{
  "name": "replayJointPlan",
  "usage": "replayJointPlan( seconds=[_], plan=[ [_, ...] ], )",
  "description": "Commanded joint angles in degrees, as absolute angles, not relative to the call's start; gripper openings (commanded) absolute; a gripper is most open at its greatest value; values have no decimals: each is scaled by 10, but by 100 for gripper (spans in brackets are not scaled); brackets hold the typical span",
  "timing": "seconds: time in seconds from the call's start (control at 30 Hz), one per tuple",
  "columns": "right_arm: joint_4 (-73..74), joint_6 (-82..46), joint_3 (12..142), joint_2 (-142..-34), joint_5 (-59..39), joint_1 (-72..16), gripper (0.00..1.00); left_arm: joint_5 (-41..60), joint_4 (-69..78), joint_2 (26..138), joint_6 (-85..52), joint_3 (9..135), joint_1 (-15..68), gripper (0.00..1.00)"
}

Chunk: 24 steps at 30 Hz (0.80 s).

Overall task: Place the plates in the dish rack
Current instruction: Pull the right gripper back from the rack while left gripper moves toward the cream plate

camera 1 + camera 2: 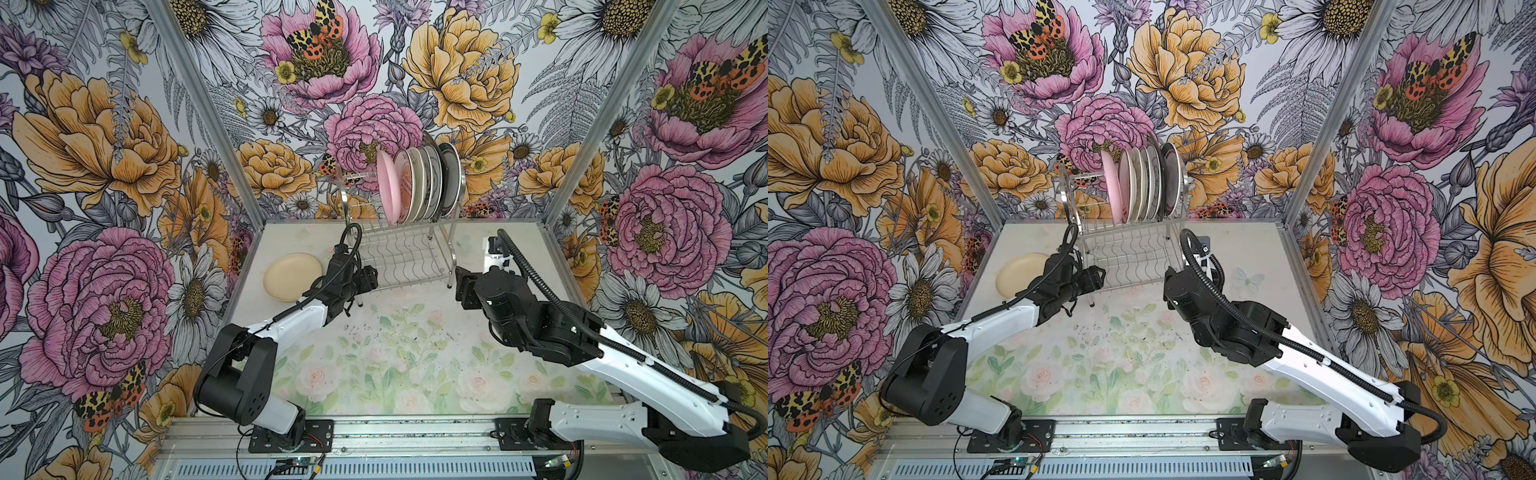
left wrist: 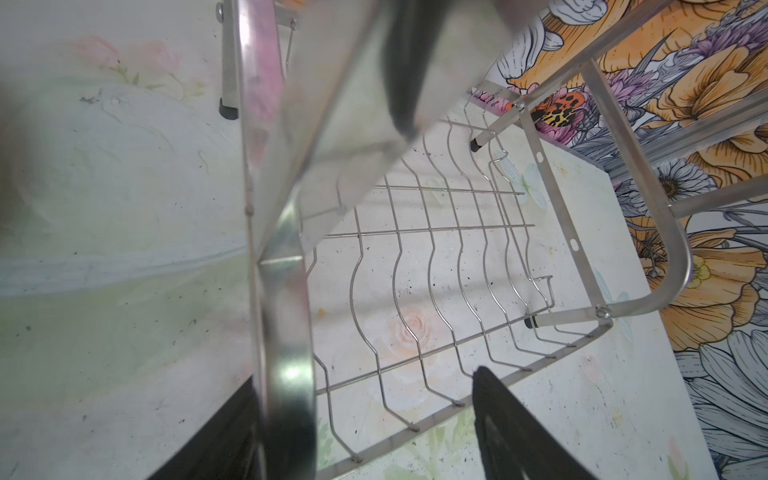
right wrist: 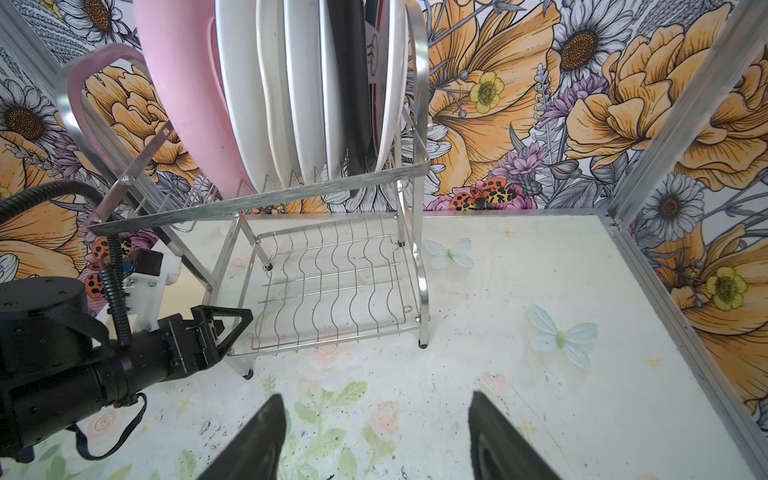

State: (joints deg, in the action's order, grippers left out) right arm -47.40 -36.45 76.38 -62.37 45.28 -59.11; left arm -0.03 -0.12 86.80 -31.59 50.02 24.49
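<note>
The rack (image 1: pixel 399 255) stands at the back of the table (image 1: pixel 415 357) with a row of plates (image 1: pixel 419 183) on edge in its upper tier, the pink plate (image 1: pixel 388 187) leftmost. The cream plate (image 1: pixel 291 276) lies flat on the table, left of the rack. The left gripper (image 1: pixel 368 279) is at the rack's left frame, jaws spread either side of its steel band and gripping nothing, while the right gripper (image 1: pixel 462 286) hovers over the table just right of the rack's front, jaws wide apart and empty.
</note>
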Motion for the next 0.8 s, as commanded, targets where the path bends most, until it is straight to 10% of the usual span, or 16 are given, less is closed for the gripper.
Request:
replayJointPlan(
  seconds=[0.0, 0.77],
  plan=[
    [-480, -367, 752, -607, 440, -581, 70, 28, 50, 891, -330, 536, 269, 76],
    [-478, -374, 692, -590, 322, -516, 74, 32, -148, 679, -325, 436, 218, 91]
  ],
)
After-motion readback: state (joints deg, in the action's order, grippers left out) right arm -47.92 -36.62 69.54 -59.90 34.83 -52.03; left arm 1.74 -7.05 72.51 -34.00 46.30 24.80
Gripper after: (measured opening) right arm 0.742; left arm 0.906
